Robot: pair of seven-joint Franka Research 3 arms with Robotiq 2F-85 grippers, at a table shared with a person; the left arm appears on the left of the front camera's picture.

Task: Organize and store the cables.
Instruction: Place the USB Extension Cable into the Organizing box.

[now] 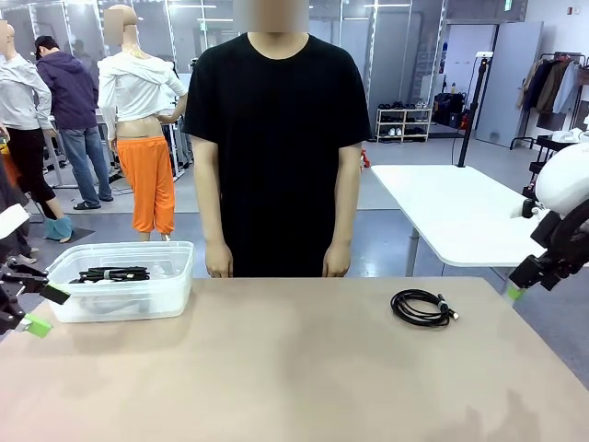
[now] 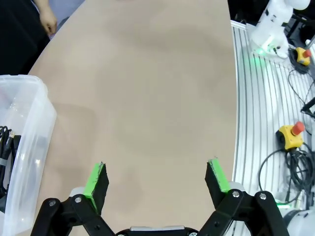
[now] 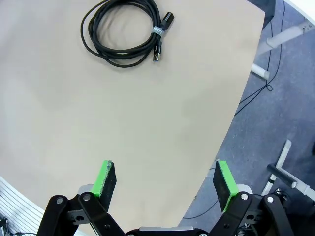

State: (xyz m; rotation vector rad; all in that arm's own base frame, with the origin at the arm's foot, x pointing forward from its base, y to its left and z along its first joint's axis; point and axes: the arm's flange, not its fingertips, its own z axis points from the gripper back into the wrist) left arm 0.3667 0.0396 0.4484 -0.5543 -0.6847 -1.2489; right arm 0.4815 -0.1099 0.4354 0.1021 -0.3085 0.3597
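Observation:
One coiled black cable lies on the tan table, right of centre; in the right wrist view this cable sits far ahead of the fingers, plugs at its right side. Another coiled cable rests inside the clear plastic bin at the far left; a bit of that cable shows through the bin wall. My left gripper hovers open beside the bin at the table's left edge, nothing between its fingers. My right gripper is open and empty near the table's right edge.
A person in a black shirt stands at the far edge, both hands hanging at the sides. A white table stands behind on the right. Wide bare tabletop lies between the bin and the loose cable.

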